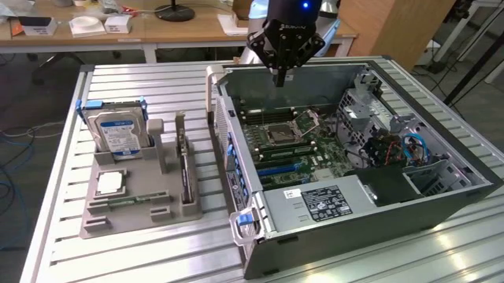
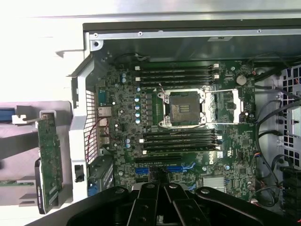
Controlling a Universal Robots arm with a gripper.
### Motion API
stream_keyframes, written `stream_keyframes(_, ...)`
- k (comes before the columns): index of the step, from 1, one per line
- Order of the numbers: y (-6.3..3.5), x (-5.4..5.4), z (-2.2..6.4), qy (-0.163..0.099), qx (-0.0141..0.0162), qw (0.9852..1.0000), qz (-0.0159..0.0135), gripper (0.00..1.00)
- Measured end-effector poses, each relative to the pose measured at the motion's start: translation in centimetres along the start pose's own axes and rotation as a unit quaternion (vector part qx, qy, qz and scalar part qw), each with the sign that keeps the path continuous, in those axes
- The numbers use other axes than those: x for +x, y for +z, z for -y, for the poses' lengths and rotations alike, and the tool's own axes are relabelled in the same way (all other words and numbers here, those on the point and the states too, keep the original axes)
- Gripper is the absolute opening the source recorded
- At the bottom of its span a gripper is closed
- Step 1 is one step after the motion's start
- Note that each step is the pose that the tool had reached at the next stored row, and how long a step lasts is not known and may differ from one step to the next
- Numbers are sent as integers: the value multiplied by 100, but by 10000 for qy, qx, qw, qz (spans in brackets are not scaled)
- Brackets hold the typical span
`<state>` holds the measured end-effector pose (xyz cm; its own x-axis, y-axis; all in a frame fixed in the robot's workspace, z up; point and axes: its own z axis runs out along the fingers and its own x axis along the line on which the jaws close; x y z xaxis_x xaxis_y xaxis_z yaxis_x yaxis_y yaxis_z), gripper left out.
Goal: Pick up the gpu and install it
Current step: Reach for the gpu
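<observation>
Gpu [image 1: 186, 171]: stood on its long edge in a slot of the grey holder tray [image 1: 130, 221], outside the computer case [image 1: 370, 230], on the table [image 1: 118, 259]. Presented edge-on in the exterior view as a slim dark slab, upright, not yet gripped or lifted. Oriented with the long axis running from the far side of the tray toward the near side, roughly parallel to the case wall just beside it. Flanked toward the exterior view's left by a grey upright post and, farther that way, by the blue-labelled hard drive [image 1: 117, 132], also upright in the same tray. Tool [image 1: 278, 81]: closed, fingers pressed together to a point, nothing held between them. Positioned over the far end of the open case, above the motherboard [image 1: 295, 144], pointing straight down, clear of the board and of the case rim. Governing relation, as judged from these views: gpu offset from the tool toward the exterior view's left and toward the near side, on the other side of the case wall, well apart from the fingertips. Served by a single arm, hence no choice of side. Looked straight down in the wrist view on the processor socket [image 2: 183, 107], the memory slots and the blue expansion slots [image 2: 181, 168] close by the closed fingers [image 2: 155, 200]. Task status, as judged: pick-up not yet made, expansion slots unoccupied.
</observation>
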<state>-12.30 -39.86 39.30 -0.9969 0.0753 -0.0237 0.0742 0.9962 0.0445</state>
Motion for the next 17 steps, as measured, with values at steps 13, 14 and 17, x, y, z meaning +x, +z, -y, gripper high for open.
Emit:
stream_keyframes(13,9,140,11,-1,0,10000,0,11)
stream_keyframes(14,10,155,12,0,1,10000,0,11)
stream_keyframes(17,13,219,17,0,0,10000,0,11)
